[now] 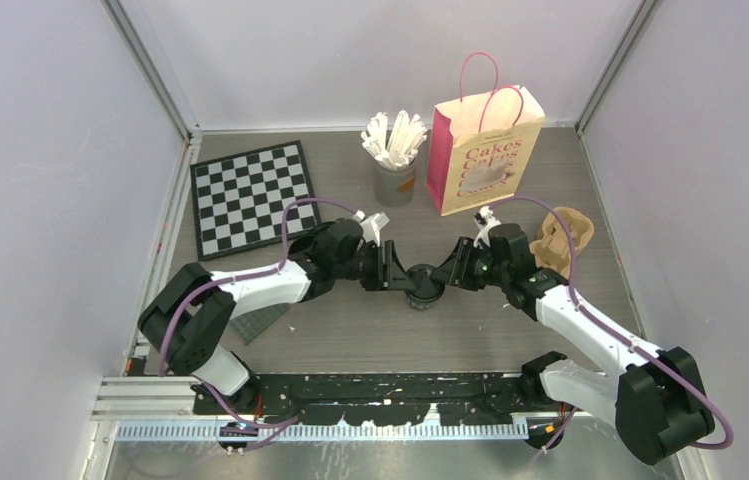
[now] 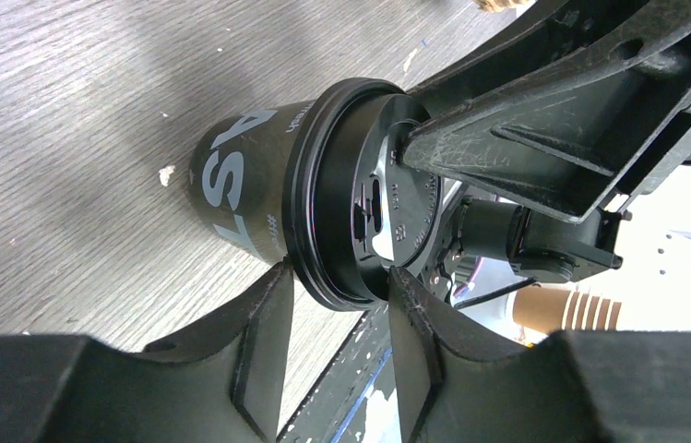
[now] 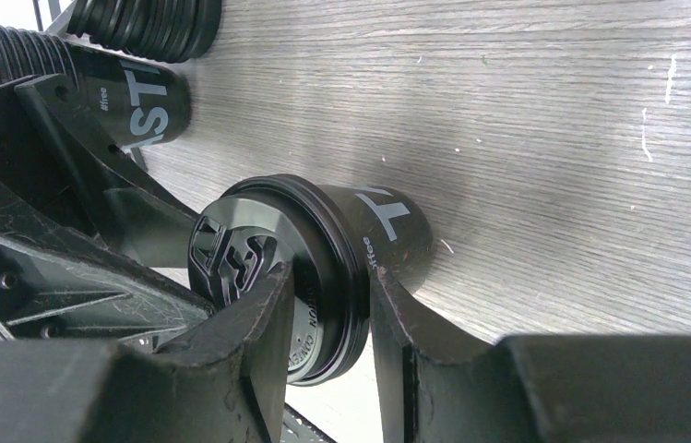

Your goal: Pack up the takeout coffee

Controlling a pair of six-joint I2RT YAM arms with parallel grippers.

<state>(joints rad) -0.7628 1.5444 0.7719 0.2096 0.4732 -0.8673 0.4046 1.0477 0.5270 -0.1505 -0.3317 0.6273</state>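
Both jaws grip the coffee cup

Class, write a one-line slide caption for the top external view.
Left arm and right arm meet at a lidded black coffee cup, pink paper bag behind.

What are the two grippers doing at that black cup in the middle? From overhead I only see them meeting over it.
Observer: The right wrist view shows the right gripper closed across the rim of the lid on the coffee cup, with one jaw on top and one beneath.
Operator: And the left?
Observer: The left gripper straddles the same rim from the opposite side. I cannot tell whether it is pinching.
Operator: Is the lid seated?
Observer: It looks flush around the cup's mouth in both wrist views.
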